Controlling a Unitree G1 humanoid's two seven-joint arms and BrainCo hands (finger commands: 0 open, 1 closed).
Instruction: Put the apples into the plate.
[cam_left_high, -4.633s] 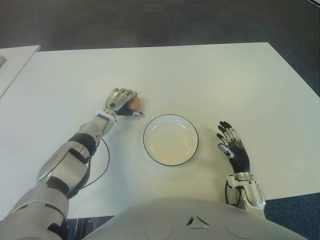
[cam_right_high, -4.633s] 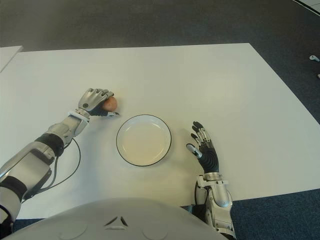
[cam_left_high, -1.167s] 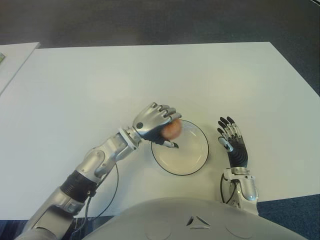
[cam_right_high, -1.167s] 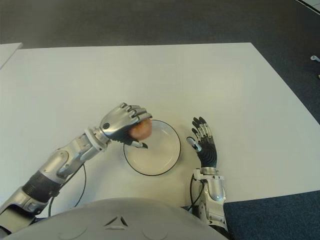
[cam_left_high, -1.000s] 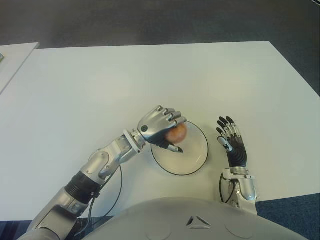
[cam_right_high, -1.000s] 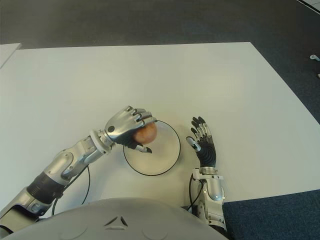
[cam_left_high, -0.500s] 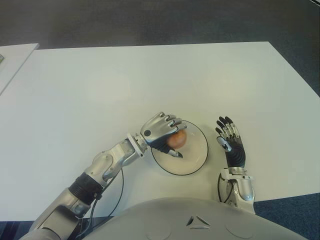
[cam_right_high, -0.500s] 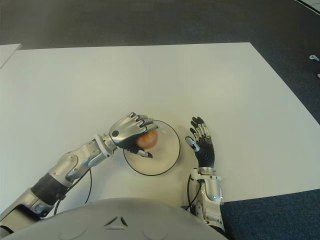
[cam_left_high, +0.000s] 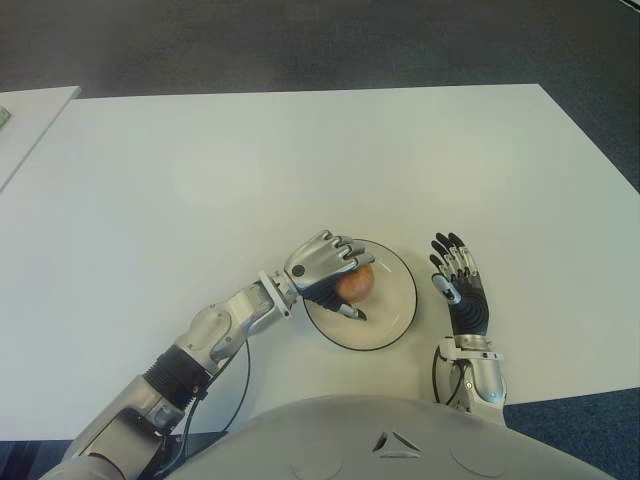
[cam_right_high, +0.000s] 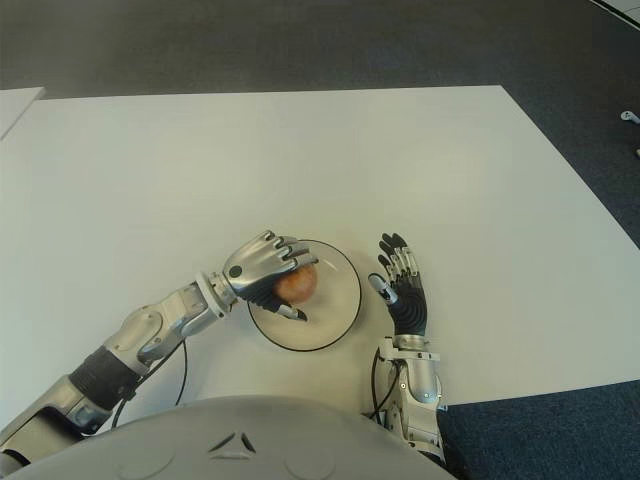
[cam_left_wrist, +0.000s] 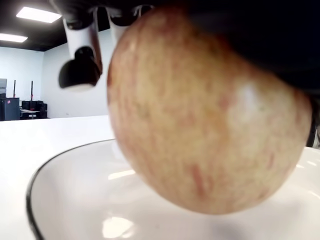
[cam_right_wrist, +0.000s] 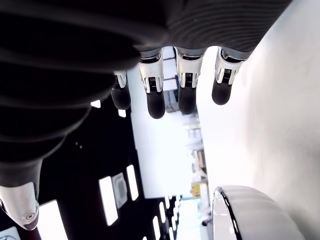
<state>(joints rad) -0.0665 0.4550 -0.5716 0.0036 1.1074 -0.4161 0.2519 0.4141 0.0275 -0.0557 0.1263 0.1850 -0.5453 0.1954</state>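
My left hand (cam_left_high: 335, 280) is shut on a reddish-yellow apple (cam_left_high: 357, 284), holding it low over the left half of the white, dark-rimmed plate (cam_left_high: 398, 300). In the left wrist view the apple (cam_left_wrist: 200, 120) hangs just above the plate's inside (cam_left_wrist: 75, 195), with a thin gap under it. My right hand (cam_left_high: 462, 290) shows right of the plate, fingers spread and holding nothing. Only this one apple is in view.
The white table (cam_left_high: 300, 160) stretches far beyond the plate. A second white table edge (cam_left_high: 25, 120) shows at the far left. Dark floor (cam_left_high: 300, 40) lies beyond the table's far edge.
My left hand carried the apple from the table left of the plate to over the plate and holds it low over the plate's left half. The right hand has barely moved.
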